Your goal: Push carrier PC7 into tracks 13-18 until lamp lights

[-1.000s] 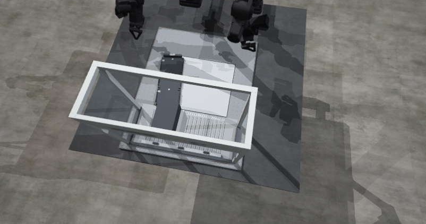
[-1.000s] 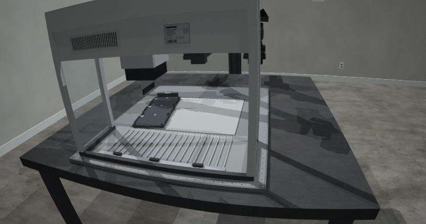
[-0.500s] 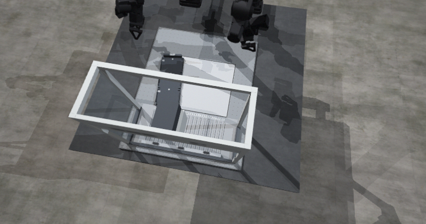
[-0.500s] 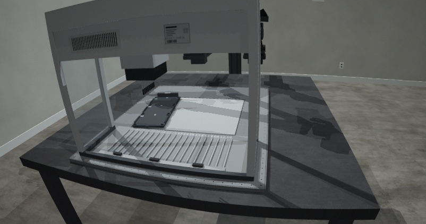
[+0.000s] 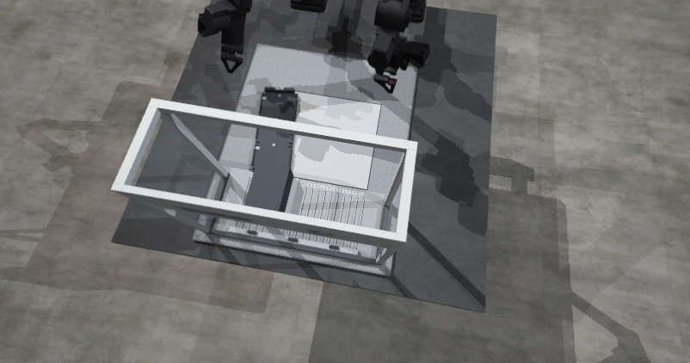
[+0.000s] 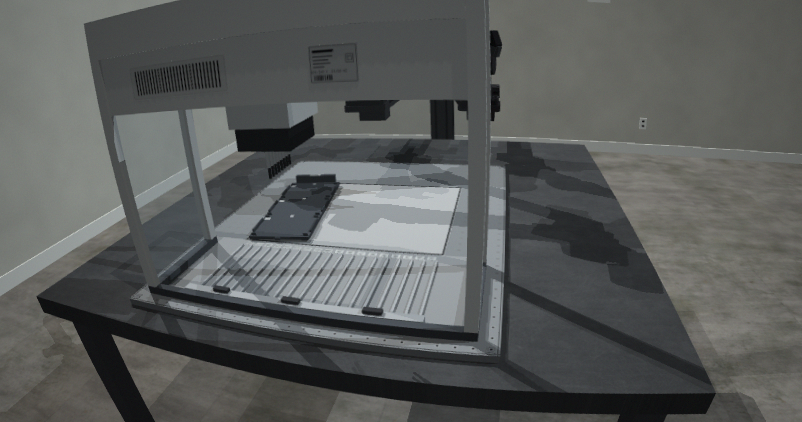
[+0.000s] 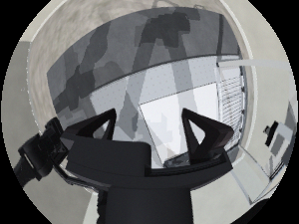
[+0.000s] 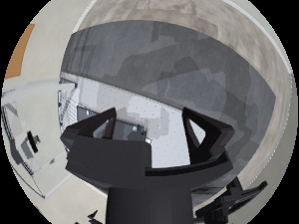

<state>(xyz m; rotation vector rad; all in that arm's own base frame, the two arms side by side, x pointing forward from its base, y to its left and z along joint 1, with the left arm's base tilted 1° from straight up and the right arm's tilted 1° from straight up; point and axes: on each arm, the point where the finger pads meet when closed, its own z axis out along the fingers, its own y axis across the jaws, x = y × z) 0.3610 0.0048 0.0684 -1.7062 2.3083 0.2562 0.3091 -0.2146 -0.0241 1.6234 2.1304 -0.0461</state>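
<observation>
Carrier PC7 (image 5: 279,107) (image 6: 286,225) (image 8: 131,128) is a long dark plate lying flat in front of the left-hand tracks in the top and exterior views. Its raised handle (image 5: 280,89) (image 6: 315,178) is at the arms' end. The loading rails (image 6: 336,276) (image 7: 230,94) are pale. The dark block behind the leftmost tracks (image 6: 221,288) (image 5: 251,232) shows no lit lamp. My right gripper (image 5: 231,65) (image 8: 149,111) is open and empty, raised to the picture-left of the handle in the top view. My left gripper (image 5: 386,86) (image 7: 149,112) is open and empty, above the baseplate's other side.
A white frame (image 5: 285,126) (image 6: 393,59) stands over the rails. A dark-bottomed head (image 6: 272,138) with thin black prongs (image 6: 279,166) hangs inside it and hides part of the tracks in the top view. A flat white panel (image 5: 333,167) (image 6: 393,217) lies beside the carrier.
</observation>
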